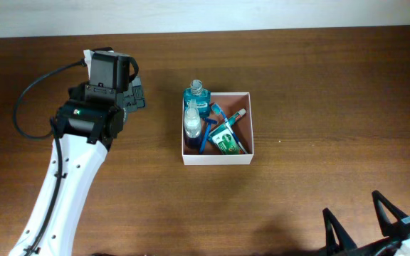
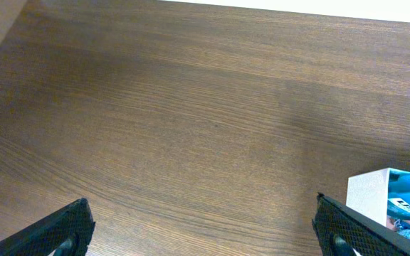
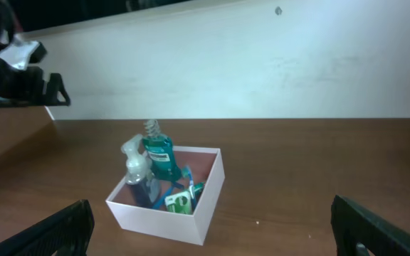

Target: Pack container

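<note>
Worktop: dark brown wood grain, smooth, low sheen.
Container: thin white card-like walls, matt; reddish-brown lining.
Mouthwash bottle: clear teal plastic, glossy.
Left arm: white plastic shell, smooth, glossy.
Left fingers: black, matt.

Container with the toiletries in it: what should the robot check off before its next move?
1. Left gripper open and holding nothing: ok.
2. Right gripper open and holding nothing: ok.
3. Container upright on the table, apart from both grippers: ok.
4. Mouthwash bottle and clear bottle inside the walls: ok, though both rise above the rim.
5. Blue toothbrush and green packet lying inside: ok.
6. Bottles standing steady rather than leaning on each other: cannot tell.
</note>
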`<state>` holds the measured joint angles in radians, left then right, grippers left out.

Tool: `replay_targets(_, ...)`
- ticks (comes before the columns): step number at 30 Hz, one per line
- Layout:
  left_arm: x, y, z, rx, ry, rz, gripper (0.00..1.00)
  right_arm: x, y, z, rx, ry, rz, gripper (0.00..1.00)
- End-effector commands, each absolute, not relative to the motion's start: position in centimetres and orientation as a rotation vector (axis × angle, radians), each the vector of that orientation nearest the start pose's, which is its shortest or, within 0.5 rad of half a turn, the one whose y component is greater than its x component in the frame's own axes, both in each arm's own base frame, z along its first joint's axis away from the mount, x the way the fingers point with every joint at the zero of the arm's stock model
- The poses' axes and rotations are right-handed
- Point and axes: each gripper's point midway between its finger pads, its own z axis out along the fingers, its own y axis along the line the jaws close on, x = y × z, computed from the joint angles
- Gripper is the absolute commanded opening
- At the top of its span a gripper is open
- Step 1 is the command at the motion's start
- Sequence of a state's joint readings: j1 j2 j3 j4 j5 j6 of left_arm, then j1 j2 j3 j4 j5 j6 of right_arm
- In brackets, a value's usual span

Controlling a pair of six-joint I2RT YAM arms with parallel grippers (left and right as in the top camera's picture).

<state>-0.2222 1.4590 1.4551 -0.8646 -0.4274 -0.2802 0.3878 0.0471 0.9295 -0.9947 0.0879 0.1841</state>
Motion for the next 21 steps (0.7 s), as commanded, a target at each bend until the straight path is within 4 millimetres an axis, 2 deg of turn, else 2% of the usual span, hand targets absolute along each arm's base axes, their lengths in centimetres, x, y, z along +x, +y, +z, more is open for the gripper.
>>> replay_targets(1,39.3,-1.2,26.2,-0.260,2.332,0.297,0.99,11.6,2.6,30.9,-0.076,1.728,0.334,0.99)
replay_targets(7,39.3,-1.2,26.2,-0.260,2.332,0.297,1.00,13.9,3.8,27.3,-0.094,1.800,0.327,0.99)
replay_targets(12,39.3,-1.2,26.2,-0.260,2.332,0.296,0.99,15.0,5.2,27.6,-0.129,1.753,0.387,0.99)
replay_targets(16,39.3,-1.2,26.2,-0.260,2.332,0.297,0.99,14.2,7.2,27.9,-0.222,1.738,0.497,0.99)
replay_targets(21,39.3,-1.2,26.2,-0.260,2.332,0.297,0.99,14.5,7.2,29.6,-0.213,1.668,0.501,0.99)
